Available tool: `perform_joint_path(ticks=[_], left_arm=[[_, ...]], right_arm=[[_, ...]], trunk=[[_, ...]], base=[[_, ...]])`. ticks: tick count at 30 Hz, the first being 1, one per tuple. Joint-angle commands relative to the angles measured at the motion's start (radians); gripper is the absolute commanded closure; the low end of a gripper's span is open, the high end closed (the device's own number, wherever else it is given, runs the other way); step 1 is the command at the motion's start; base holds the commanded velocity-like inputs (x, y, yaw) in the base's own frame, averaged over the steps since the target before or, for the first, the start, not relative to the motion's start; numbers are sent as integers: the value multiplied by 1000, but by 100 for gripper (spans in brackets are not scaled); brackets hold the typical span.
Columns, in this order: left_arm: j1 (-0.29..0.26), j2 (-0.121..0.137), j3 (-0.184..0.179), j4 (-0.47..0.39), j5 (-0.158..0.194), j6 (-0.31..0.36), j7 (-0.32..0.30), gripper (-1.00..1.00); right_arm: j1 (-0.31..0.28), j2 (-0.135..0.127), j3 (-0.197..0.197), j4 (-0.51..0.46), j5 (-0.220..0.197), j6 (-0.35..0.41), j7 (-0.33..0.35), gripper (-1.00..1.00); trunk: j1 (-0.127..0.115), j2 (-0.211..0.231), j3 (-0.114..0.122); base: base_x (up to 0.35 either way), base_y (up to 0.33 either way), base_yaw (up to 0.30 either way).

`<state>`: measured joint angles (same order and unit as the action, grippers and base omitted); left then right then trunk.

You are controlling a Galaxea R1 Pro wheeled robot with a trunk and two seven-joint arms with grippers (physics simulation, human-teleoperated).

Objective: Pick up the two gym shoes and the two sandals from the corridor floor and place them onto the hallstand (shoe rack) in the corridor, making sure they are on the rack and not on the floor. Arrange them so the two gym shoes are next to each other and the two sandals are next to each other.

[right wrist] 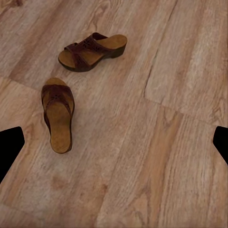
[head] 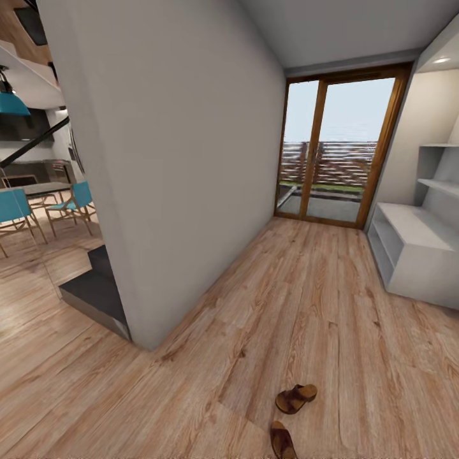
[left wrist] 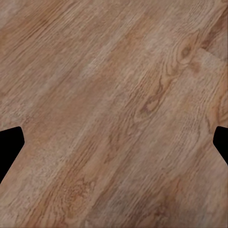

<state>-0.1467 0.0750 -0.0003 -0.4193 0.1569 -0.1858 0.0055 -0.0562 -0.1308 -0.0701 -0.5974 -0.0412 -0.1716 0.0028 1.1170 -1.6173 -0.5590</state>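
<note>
Two dark brown sandals lie on the wood-plank corridor floor [head: 299, 299] near the bottom of the head view, one [head: 296, 398] lying crosswise and the other [head: 283, 440] partly cut by the frame edge. The right wrist view shows both from above, sandal [right wrist: 92, 51] and sandal [right wrist: 57, 114], a short gap apart. My right gripper [right wrist: 114, 147] hangs open above bare floor beside them. My left gripper [left wrist: 114, 147] is open over bare planks. The pale grey hallstand [head: 414, 245] stands along the right wall farther down the corridor. The gym shoes are out of view.
A grey partition wall [head: 178, 159] bounds the corridor on the left, with a dark step [head: 95, 287] at its base. A glass door [head: 335, 153] closes the far end. Blue chairs [head: 73, 204] and a table stand in the room at left.
</note>
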Motion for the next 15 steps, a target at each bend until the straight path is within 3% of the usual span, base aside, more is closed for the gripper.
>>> perform_joint_path(ticks=[1, 15], left_arm=[[-1, 0, -1, 0, 7, -3, 1, -100], [-1, 0, 0, 0, 7, -3, 1, -100]], right_arm=[[-1, 0, 0, 1, -4, -3, 0, -100], [-1, 0, 0, 3, -3, -3, -4, -100]], trunk=[[4, -8, -6], [58, -106, -59]], base=[[0, 0, 0], [0, 0, 0]])
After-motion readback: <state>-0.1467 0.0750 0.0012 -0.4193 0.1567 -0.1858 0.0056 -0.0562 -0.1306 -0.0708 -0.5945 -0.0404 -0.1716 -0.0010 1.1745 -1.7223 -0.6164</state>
